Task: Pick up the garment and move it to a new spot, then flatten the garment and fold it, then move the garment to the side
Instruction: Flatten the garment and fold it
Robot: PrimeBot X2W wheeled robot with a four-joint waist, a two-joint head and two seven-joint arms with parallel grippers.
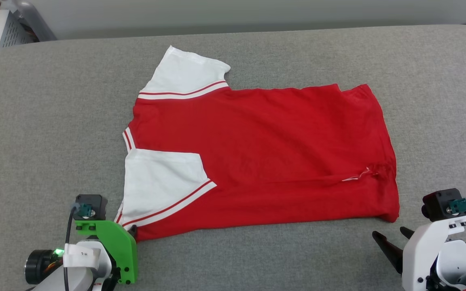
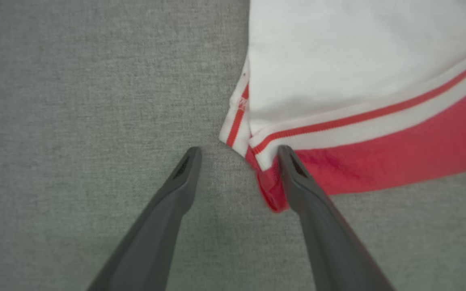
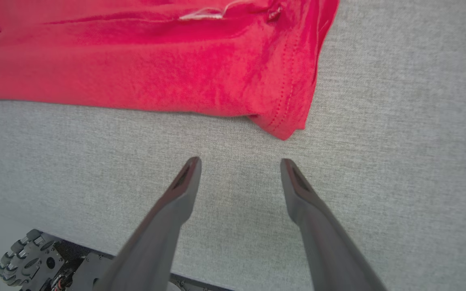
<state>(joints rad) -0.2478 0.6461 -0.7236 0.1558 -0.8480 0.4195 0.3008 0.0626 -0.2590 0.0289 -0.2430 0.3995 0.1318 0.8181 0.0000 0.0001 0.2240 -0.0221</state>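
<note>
Looking soft and light, the garment [image 1: 257, 153] seems best pinched at its corners nearest the counter's [image 1: 34, 121] front edge, where left pincer [image 2: 238, 150] and right pincer [image 3: 240, 161] hover spread apart.

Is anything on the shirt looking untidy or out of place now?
Yes. On the shirt, a small bunched pucker with a white strip showing sits near the right hem, and the near white sleeve lies folded over the red body.
</note>
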